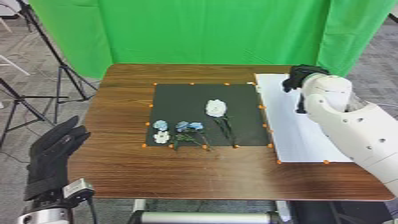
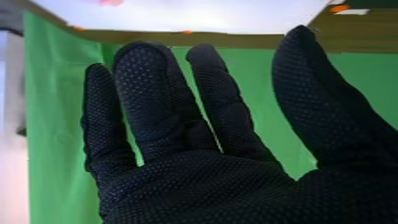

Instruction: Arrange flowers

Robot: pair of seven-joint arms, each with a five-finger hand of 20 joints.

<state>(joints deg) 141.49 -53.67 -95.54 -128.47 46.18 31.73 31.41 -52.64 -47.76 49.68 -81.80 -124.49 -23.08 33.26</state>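
Right hand (image 2: pixel 195 185) spread open, empty, at far end of white board (image 1: pixel 302 142); flowers (image 1: pixel 216 108) on dark mat (image 1: pixel 180 102) beside board, presumably laid flat for easy picking.

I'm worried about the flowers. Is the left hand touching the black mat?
Apart. The head view shows brown table between the left hand and the black mat.

We take this for a robotics lab set up rather like a studio, since we see a green curtain (image 1: pixel 213 35) hung behind the brown wooden counter (image 1: pixel 115 175), black tripods (image 1: pixel 60 65) standing on the grey floor (image 1: pixel 112 212) to the left, and a white robot arm (image 1: pixel 346 127) over the counter.
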